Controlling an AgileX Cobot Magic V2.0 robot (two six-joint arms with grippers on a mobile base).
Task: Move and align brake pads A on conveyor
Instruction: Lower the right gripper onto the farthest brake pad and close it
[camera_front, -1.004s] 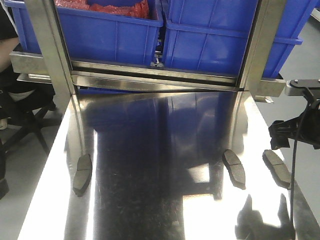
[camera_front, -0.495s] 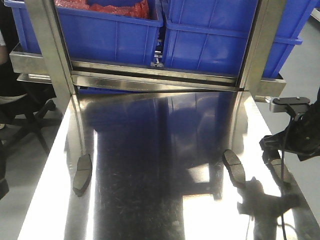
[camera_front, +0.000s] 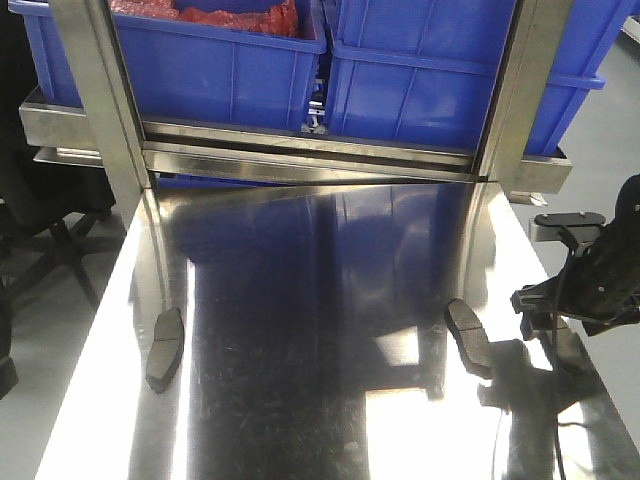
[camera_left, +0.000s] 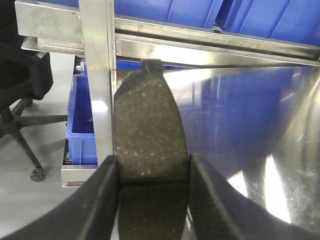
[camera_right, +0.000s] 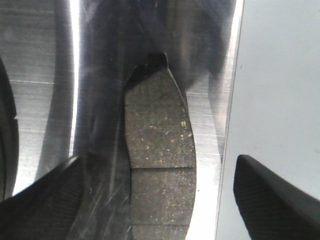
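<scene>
Four brake pads show; the conveyor is out of view. My left gripper (camera_left: 152, 162) is shut on a dark grey-brown brake pad (camera_left: 149, 125), its fingers (camera_left: 100, 200) pressed on both long sides near the steel table's left edge; it is outside the front view. My right gripper (camera_right: 157, 170) is open, and its jaws straddle a second pad (camera_right: 159, 145) lying flat by the table's right edge. In the front view that gripper (camera_front: 540, 300) covers this pad. Two other pads lie on the table, one at the left (camera_front: 165, 348) and one right of centre (camera_front: 468, 338).
The shiny steel table (camera_front: 320, 300) ends close to the right pad, with grey floor beyond (camera_right: 280, 100). Blue bins (camera_front: 220, 60) sit on a steel rack at the back, with upright posts (camera_front: 95, 100). A black chair (camera_front: 50, 240) stands at the left.
My right gripper has come down and leftward over the rightmost pad, which was fully in view before and is now covered. The other two pads have not moved.
</scene>
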